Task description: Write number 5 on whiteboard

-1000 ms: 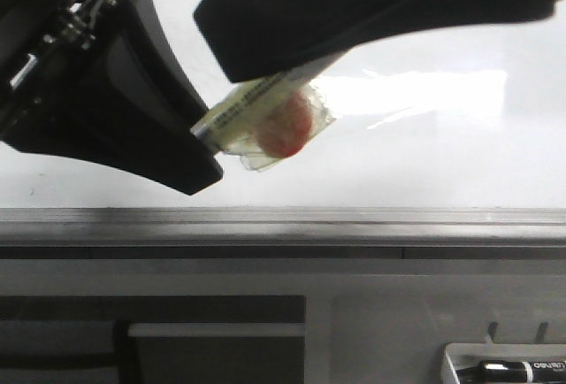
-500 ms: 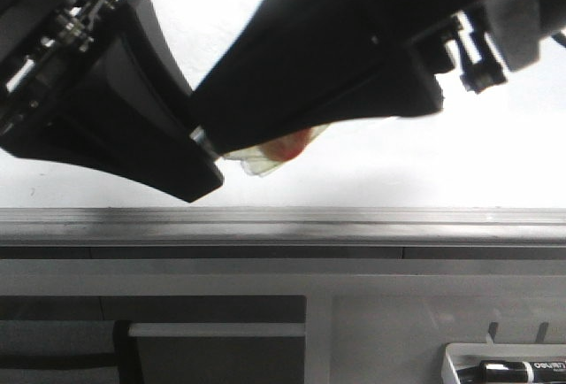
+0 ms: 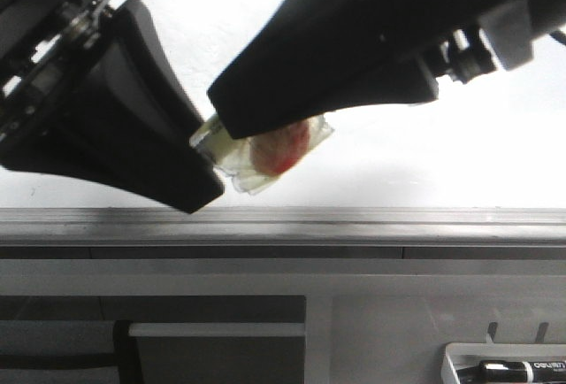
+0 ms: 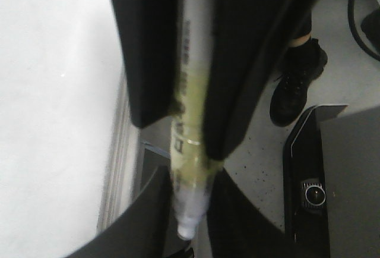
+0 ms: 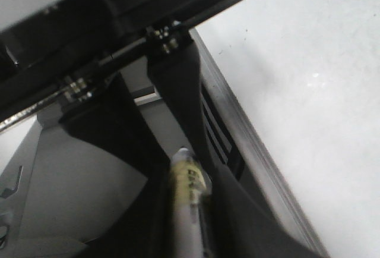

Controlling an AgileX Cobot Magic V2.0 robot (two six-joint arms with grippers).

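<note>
Left gripper (image 3: 208,149) is clamping one end of a marker (image 4: 189,151); right gripper (image 3: 232,132) is closing around the same barrel, though its grip cannot be confirmed. The marker is light, stiff and smooth, likely slippery; mid-barrel is judged the best hold. Whiteboard (image 3: 424,163) is lying directly behind, no 5 showing.

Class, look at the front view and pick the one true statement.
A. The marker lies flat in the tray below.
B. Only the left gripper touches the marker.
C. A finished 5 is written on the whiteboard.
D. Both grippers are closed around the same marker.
D: the left gripper and the right gripper meet on one marker, in front of the whiteboard, which shows no strokes.
</note>
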